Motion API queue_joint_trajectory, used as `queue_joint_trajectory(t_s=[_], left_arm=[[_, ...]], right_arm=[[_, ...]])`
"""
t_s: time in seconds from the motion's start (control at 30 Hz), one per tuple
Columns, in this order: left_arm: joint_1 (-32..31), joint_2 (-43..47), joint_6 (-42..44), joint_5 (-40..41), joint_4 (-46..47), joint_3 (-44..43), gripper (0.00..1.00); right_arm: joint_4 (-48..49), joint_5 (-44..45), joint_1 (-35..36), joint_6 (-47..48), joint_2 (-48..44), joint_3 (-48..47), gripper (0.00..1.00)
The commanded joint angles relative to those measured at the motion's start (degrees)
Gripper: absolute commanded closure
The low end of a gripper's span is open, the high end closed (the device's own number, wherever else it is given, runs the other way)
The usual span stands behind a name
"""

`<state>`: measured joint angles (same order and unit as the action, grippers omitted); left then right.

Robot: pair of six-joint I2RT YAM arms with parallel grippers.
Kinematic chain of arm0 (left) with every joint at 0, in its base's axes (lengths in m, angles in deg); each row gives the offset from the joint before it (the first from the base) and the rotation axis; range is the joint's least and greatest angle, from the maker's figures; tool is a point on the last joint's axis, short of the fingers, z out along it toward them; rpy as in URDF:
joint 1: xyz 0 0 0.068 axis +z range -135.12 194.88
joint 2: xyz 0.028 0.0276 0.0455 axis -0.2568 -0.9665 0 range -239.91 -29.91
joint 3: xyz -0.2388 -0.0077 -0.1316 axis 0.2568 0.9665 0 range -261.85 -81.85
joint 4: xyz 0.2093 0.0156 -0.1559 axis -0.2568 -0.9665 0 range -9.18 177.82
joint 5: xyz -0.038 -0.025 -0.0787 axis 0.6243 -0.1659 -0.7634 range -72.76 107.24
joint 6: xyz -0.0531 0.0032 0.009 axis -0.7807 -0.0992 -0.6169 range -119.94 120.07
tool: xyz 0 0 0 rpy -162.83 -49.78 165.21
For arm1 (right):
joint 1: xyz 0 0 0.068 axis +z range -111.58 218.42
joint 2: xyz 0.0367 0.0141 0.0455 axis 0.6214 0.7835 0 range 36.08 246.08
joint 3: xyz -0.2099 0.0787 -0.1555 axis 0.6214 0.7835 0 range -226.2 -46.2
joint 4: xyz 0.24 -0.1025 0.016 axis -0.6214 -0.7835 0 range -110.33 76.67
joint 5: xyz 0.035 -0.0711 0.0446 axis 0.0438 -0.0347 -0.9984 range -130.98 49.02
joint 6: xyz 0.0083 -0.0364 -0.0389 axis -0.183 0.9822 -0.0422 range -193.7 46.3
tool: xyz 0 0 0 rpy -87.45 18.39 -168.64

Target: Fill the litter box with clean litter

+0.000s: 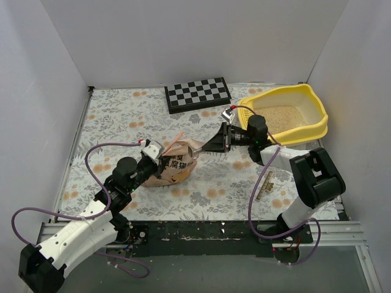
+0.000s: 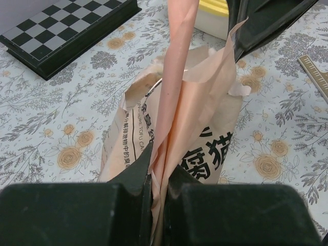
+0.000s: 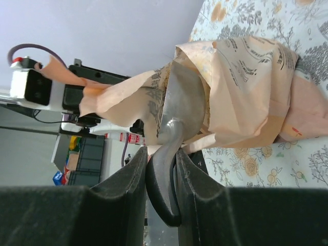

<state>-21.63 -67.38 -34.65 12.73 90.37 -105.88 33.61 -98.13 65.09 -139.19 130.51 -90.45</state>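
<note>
Two arms meet at a bag in the middle of the desk, which has a cloth with grey leaves and orange flowers. The bag is soft, crinkly and peach-orange, and it stands up with its top torn open. It has big black Chinese writing, and one sign is 猫; a line of small letters runs up its side, too small to read in full. The left fingers are shut tight on a thin flap of the bag's top edge. The right fingers are clamped on the curved handle of a shiny metal scoop. The scoop's round bowl sits inside the bag's mouth. Its long side runs from the right fingers leftward into the bag. The litter box is at the far right of the desk, well apart from the bag. It is a smooth yellow plastic tub with round corners and a tall rim, higher on its right side. Its long side runs left to right, a bit tilted. The litter lies inside on the tub's floor; it is pale beige and grainy like sand. A black-and-white checkerboard lies flat at the back, left of the tub.
</note>
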Motion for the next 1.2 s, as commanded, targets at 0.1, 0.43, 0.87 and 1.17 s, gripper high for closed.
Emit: queue_joint_trajectory(t_s=[0.1, 0.43, 0.87, 1.17], left_arm=[[-0.31, 1.17, 0.88, -2.69, 3.69, 0.04, 1.0], [-0.23, 1.79, 1.15, -6.73, 5.45, 1.0, 1.0], [-0.32, -1.81, -0.52, -15.53, 7.82, 0.74, 1.0], [-0.58, -0.32, 0.0, -13.77, 8.0, 1.36, 1.0]], right_arm=[[8.0, -6.57, -6.37, -3.5, -8.12, 2.58, 0.99], [-12.89, -6.14, -11.73, 10.81, -13.3, 4.08, 0.99], [-14.07, -6.75, -19.2, 12.15, -20.51, 12.51, 0.99], [-14.33, -8.59, -24.82, 9.33, -27.28, 16.03, 0.99]])
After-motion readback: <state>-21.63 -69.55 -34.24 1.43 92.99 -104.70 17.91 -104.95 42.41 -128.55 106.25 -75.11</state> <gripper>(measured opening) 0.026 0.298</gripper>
